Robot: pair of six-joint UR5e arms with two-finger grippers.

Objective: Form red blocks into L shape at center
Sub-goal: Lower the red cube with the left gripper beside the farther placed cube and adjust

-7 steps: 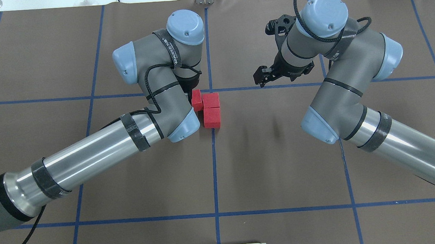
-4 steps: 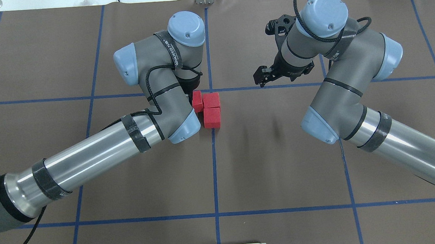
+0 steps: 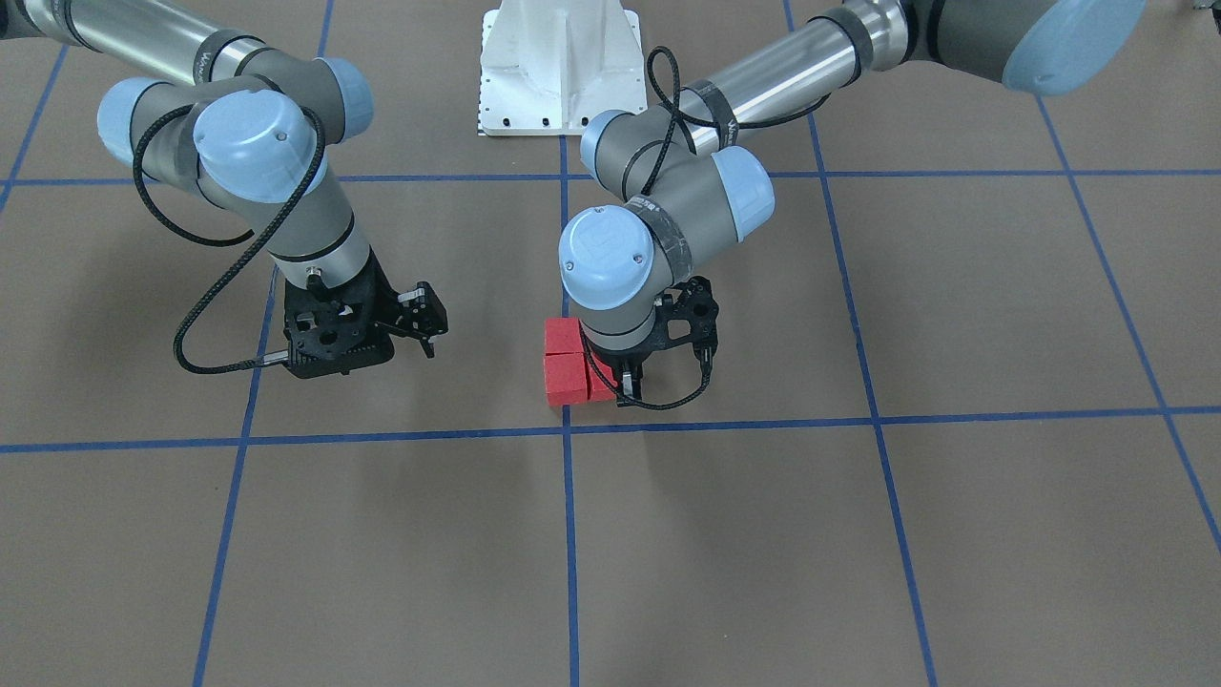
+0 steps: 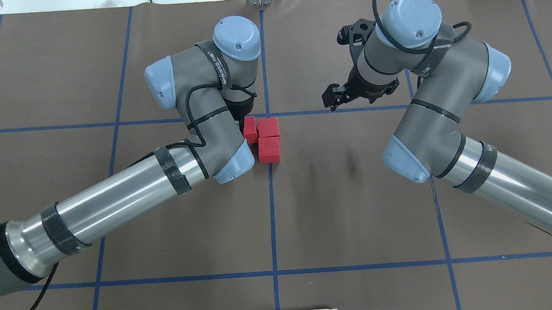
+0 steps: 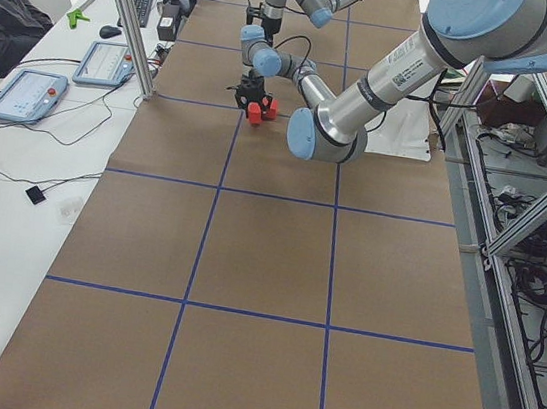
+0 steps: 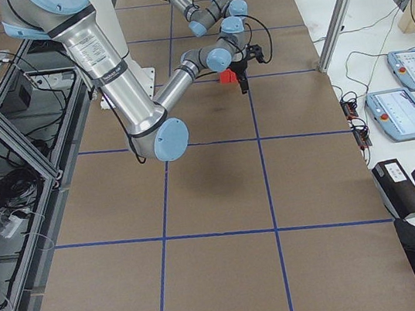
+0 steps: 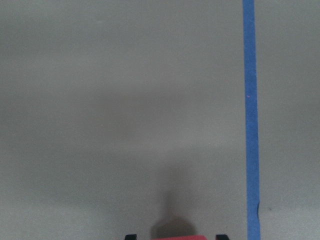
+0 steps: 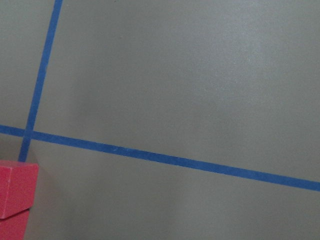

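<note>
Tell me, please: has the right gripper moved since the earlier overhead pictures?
No. In the overhead view the right gripper hangs at the same spot just above the horizontal blue tape line, away from the red blocks.

Left tool (image 3: pixel 625 386) touches the red blocks (image 3: pixel 565 364) beside the center (image 3: pixel 567 430).

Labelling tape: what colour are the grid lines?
Blue grid lines, clearest in the overhead view.
</note>
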